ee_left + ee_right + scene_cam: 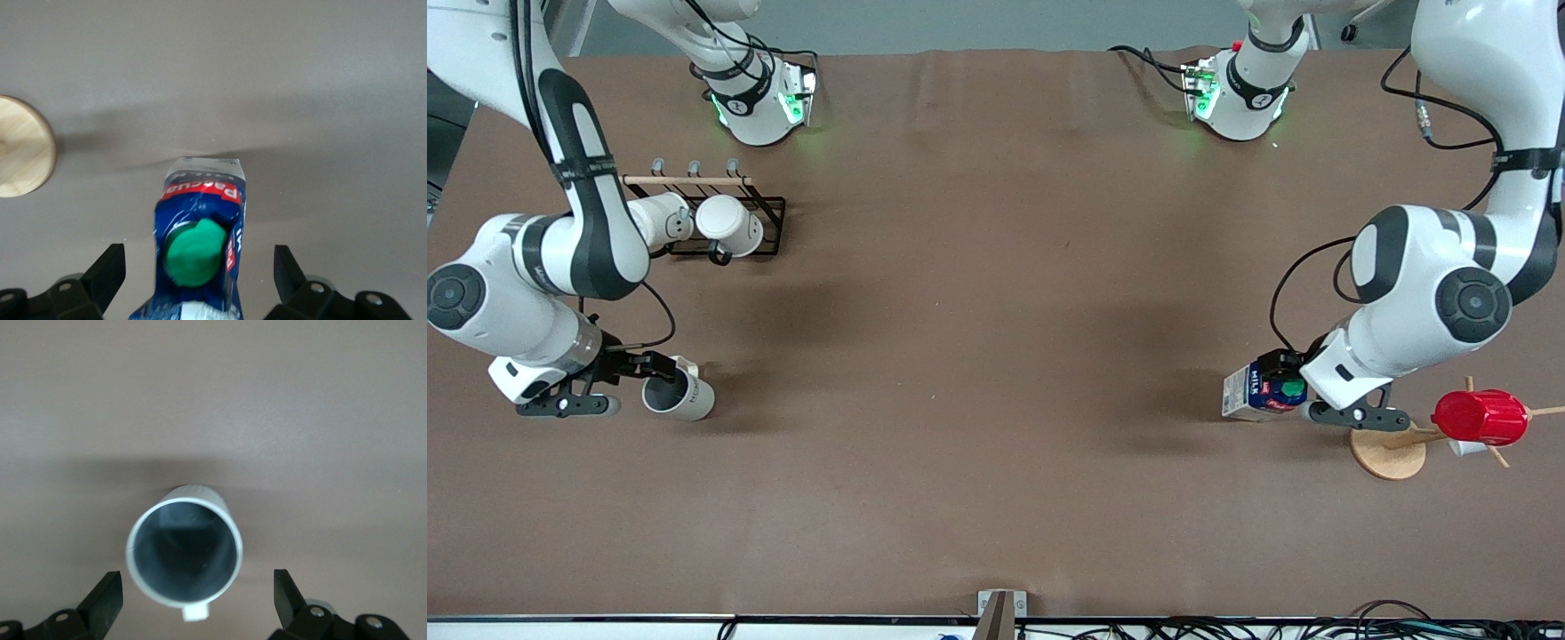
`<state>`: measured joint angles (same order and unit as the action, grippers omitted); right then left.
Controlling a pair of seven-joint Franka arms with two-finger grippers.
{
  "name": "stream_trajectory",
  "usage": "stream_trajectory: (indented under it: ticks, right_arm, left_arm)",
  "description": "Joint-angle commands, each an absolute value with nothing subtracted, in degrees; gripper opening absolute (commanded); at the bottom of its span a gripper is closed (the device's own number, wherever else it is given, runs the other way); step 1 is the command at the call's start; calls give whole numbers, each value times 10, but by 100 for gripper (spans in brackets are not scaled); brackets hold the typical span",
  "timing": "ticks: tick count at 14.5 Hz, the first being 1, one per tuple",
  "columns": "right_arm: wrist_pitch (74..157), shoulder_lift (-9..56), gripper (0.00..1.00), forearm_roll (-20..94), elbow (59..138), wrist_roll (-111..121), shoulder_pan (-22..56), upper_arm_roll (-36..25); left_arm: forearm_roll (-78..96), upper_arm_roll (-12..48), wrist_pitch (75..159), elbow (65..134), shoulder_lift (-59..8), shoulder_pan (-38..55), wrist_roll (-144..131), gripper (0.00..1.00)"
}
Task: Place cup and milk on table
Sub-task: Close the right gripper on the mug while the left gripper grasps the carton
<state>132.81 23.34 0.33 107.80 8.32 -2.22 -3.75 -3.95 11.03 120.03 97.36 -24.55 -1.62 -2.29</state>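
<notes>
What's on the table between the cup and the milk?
Nothing: in the front view the stretch of table between the cup and the milk is bare brown cloth; only arm shadows fall on it.

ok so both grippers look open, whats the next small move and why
Probably bring both grippers in on the cup and the milk and close the fingers. The cup stands upright on the table between the right gripper's spread fingers, which don't touch it, and the milk stands likewise between the left gripper's open fingers. Neither is held yet, so closing the fingers is needed to grasp them.
</notes>
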Motion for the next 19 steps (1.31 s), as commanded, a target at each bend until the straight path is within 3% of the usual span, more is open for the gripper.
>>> stream_trajectory:
  ticks: [1,6,7,10,14,17,19]
  right_arm:
    - [1363,244,100,4,1092,107,-37,-33]
    - [1447,261,99,4,1137,108,-36,-33]
    - [1448,265,93,4,1136,108,-36,-33]
    - [1448,265,57,4,1136,107,-35,-33]
    - [1441,265,1,6,1129,98,-35,-33]
    - [1438,265,0,9,1121,93,-38,-33]
    - [1379,258,0,10,1094,55,-30,-33]
  left_arm:
    - [-52,111,1212,982,-246,-16,-17,85]
    - [-52,111,1211,983,-253,-16,-20,56]
    - [-52,111,1207,982,-253,-16,-21,50]
    - [-52,111,1203,979,-249,-16,-20,38]
    - [-51,112,1168,956,-236,-14,-24,36]
    - [-50,113,1117,919,-236,3,-46,36]
    - [-41,114,1108,900,-236,9,-48,36]
